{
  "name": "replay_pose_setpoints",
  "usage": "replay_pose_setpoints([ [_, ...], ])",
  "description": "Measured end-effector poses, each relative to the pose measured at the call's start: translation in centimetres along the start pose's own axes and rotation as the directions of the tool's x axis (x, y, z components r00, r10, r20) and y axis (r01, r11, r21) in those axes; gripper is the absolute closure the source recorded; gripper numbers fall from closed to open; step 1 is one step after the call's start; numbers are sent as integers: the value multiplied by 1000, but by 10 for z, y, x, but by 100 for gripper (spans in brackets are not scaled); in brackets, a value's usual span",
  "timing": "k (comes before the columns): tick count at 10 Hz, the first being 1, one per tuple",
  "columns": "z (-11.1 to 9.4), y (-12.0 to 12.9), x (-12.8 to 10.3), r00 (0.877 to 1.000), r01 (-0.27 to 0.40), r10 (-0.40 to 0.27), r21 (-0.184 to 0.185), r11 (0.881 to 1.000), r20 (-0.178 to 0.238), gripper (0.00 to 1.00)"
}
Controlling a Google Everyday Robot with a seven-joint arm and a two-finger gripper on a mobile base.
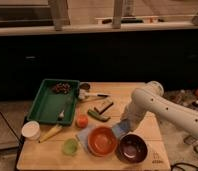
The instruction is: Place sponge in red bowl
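The red bowl (102,140) sits near the front of the wooden table (142,92), on a pale blue cloth (84,133). My gripper (123,127) hangs from the white arm (151,102) just right of the bowl's rim. It is shut on the blue-grey sponge (119,131), which it holds at the bowl's right edge, between the red bowl and the dark maroon bowl (131,148). The fingers are mostly hidden behind the sponge and wrist.
A green tray (51,102) with dark bits lies at the back left. A white cup (31,130), a yellow utensil (51,134), a small green cup (69,146), an orange ball (82,121) and a dark bar (104,106) lie around.
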Motion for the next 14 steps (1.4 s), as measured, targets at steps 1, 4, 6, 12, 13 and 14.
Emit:
replay_pose_setpoints([
  [1,0,-4,-6,1000,17,-17,-1,1000,8,96],
  [4,4,-10,-24,998,62,-61,-20,998,28,96],
  [6,10,-13,-34,996,85,-84,-27,996,41,96],
  [12,32,-23,-65,988,149,-146,-88,985,41,92],
  [13,38,-26,-74,986,165,-162,-105,981,33,82],
  [14,44,-26,-82,984,177,-176,-120,977,23,70],
])
